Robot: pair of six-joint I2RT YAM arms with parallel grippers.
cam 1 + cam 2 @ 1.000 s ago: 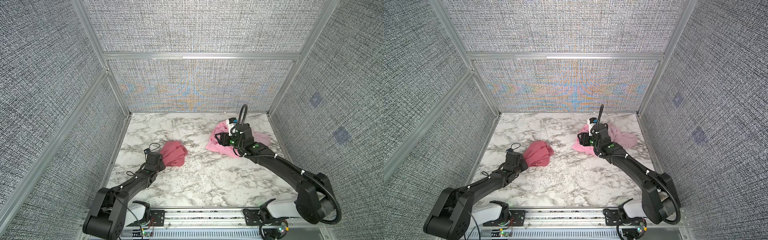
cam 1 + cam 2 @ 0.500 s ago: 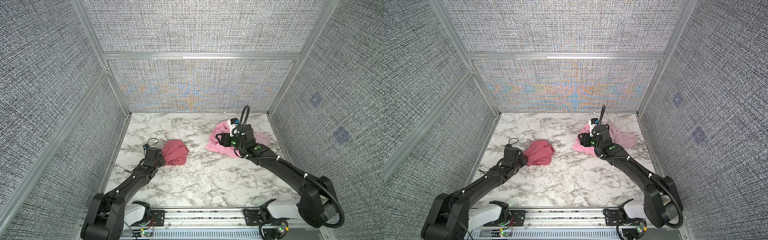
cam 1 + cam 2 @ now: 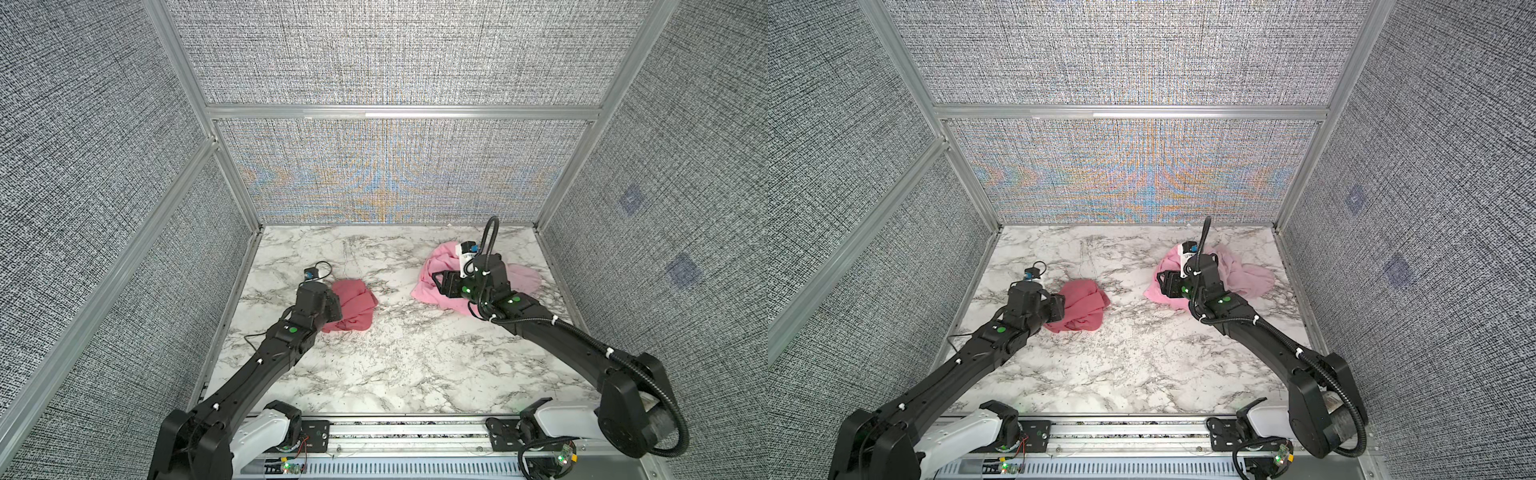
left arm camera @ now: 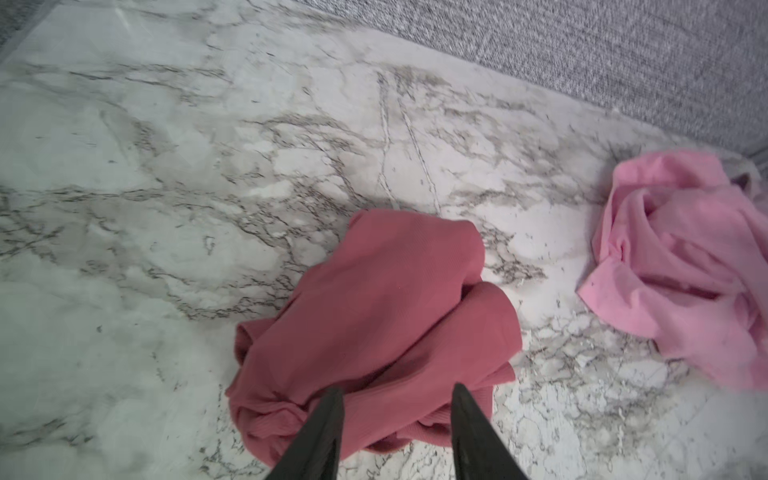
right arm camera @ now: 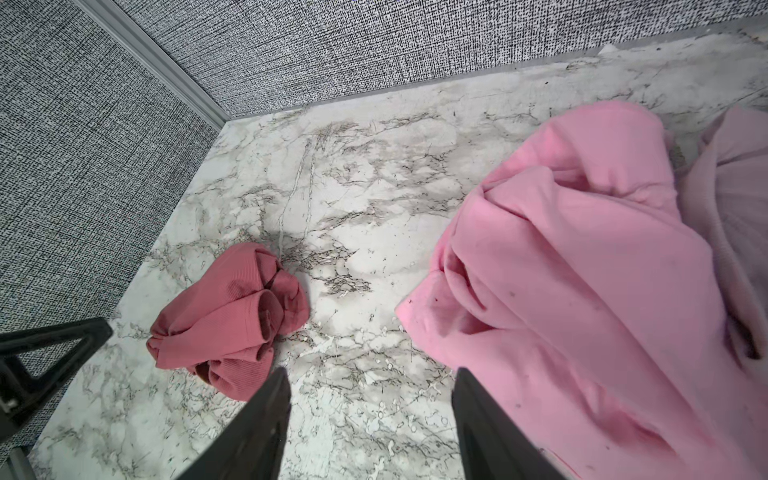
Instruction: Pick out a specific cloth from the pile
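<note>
Since a second ago the left tool [image 4: 397, 392] has risen well clear of the desk [image 3: 395, 365] and opened. Its fingers now stand apart over the near edge of the dark rose-red cloth [image 4: 374, 299], clamping nothing. That cloth lies crumpled on the desk's left-middle, clear of the other fabrics. Farther back and well apart to the right sits the pile [image 3: 434, 266], with the bright pink cloth [image 5: 561, 270] on its left and the pale mauve cloth [image 3: 1246, 274] toward the far right corner. The right tool [image 5: 370, 386] hangs at the pile's near left edge, fingers apart, bare desk showing between them.
</note>
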